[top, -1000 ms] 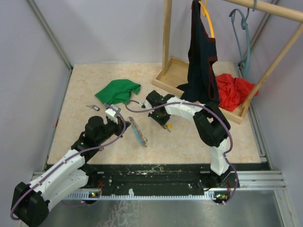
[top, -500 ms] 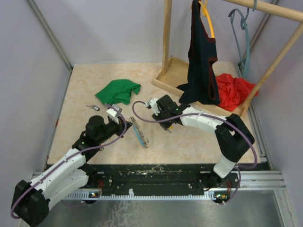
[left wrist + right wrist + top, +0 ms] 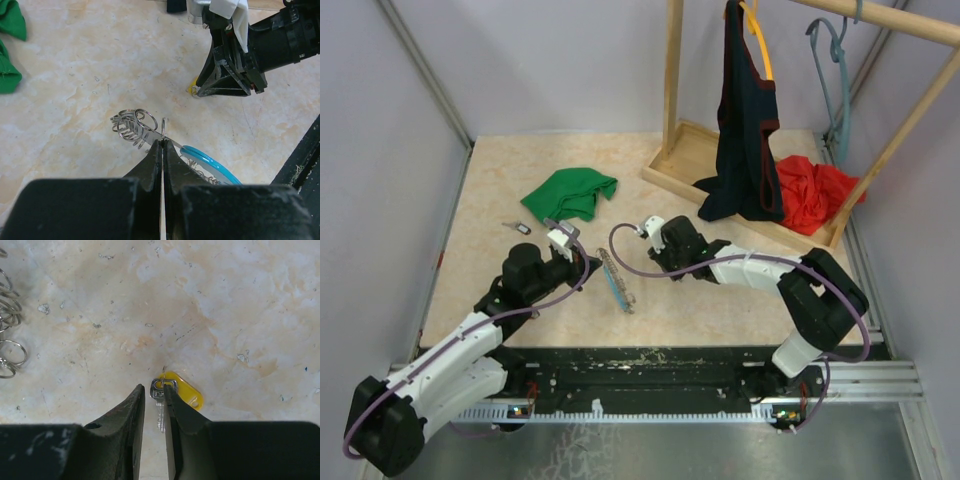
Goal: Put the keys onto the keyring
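Observation:
The keyring (image 3: pixel 210 162) is a silvery metal strip carrying wire rings (image 3: pixel 131 125), with a light blue band along one part. In the top view the keyring (image 3: pixel 617 283) lies mid-table. My left gripper (image 3: pixel 162 143) is shut on its metal strip between the rings and the band; from above, the left gripper (image 3: pixel 588 265) sits at the loop's left. A silver key on a yellow tag (image 3: pixel 184 392) lies flat on the table. My right gripper (image 3: pixel 154 390) is low over it, narrowly open, with the key's head and blade (image 3: pixel 159 407) between the fingertips. The yellow tag (image 3: pixel 192 90) peeks out under the right gripper.
Another small key (image 3: pixel 517 227) lies at the left, near a green cloth (image 3: pixel 570 192). A wooden rack (image 3: pixel 672 160) at the back right holds a dark garment (image 3: pixel 740 130), with a red cloth (image 3: pixel 815 190) on its base. The keyring's rings (image 3: pixel 7 350) are left of the right gripper.
The right arm has stretched out flatter and kept its gripper low over the yellow-tagged key. The left gripper has stayed on the keyring.

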Available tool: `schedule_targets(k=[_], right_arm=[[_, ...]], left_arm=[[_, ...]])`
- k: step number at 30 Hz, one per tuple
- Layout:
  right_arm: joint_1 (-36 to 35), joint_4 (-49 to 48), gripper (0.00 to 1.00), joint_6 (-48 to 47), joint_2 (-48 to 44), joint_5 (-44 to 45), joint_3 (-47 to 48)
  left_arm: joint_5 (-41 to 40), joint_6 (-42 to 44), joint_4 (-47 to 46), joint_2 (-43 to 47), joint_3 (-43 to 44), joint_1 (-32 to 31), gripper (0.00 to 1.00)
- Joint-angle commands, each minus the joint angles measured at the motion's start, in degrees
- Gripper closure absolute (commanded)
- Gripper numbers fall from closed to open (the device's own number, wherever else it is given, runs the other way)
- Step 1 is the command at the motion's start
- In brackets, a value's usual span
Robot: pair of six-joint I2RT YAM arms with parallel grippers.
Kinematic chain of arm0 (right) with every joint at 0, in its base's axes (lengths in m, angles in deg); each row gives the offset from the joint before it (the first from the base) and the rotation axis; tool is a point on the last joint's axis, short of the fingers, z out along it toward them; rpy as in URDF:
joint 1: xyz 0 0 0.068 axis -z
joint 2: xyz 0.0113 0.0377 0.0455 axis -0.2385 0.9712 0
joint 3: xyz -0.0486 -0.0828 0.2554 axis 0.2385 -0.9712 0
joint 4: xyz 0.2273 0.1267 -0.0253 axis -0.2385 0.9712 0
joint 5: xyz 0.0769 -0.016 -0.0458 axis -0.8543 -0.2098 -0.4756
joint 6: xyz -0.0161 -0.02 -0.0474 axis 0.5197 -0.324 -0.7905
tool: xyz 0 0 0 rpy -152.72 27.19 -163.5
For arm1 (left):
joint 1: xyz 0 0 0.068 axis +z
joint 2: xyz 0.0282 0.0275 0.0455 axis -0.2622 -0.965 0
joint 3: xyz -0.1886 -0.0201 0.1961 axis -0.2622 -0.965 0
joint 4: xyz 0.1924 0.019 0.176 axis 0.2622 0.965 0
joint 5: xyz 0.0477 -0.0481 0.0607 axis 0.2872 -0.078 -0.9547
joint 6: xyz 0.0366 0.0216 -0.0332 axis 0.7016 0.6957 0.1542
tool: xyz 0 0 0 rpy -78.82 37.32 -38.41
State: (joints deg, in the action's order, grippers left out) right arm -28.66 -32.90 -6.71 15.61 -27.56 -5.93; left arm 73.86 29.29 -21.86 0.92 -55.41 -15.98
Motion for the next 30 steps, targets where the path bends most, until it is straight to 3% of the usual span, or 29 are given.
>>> schedule_targets(k=[1, 21, 30], right_arm=[[0.36, -8.06, 0.79, 3.27, -2.78, 1.32, -2.11], [0.33, -12.94, 0.89, 6.21, 0.58, 4.18, -3.86], [0.36, -12.75, 0.88, 6.13, 0.24, 4.61, -3.95]], left_arm=[[1.33, -0.51, -1.55, -0.37, 1.27, -0.13, 1.0], [1.78, -0.51, -1.84, -0.68, 1.42, -0.13, 1.0], [1.81, -0.52, -1.89, -0.74, 1.35, -0.11, 1.0]])
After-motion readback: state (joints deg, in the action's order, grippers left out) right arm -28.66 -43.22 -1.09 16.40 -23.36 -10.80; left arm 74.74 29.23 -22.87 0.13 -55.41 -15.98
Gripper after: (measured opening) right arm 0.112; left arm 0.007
